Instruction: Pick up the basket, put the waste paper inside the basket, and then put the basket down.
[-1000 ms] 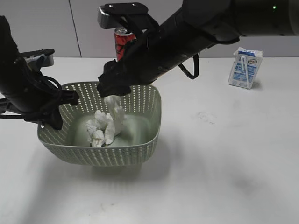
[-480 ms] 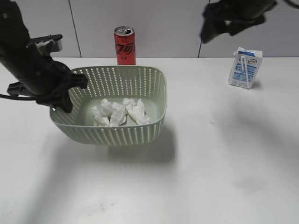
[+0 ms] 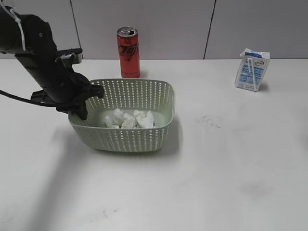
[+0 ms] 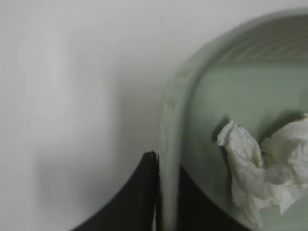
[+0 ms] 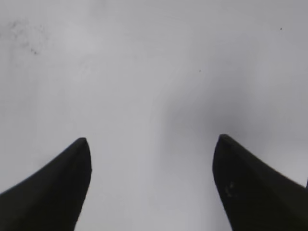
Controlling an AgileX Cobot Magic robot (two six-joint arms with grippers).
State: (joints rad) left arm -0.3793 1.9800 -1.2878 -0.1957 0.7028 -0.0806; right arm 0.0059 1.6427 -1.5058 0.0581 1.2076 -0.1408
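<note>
The pale green basket (image 3: pixel 130 137) sits on the white table, left of centre. The white waste paper wads (image 3: pixel 129 119) lie inside it. My left gripper (image 3: pixel 81 108) is shut on the basket's left rim; in the left wrist view its black fingers (image 4: pixel 166 166) pinch the rim (image 4: pixel 169 115), one finger outside and one inside, with a paper wad (image 4: pixel 250 173) lying on the basket floor. My right gripper (image 5: pixel 151 144) is open and empty over bare table; it is out of the exterior view.
A red drink can (image 3: pixel 128 45) stands just behind the basket. A white-and-blue drink carton (image 3: pixel 252 70) stands at the back right. A grey panelled wall runs behind the table.
The basket has come down and shifted right onto the table with my left gripper holding it. The right arm let go of the paper and withdrew up and out of the exterior view.
</note>
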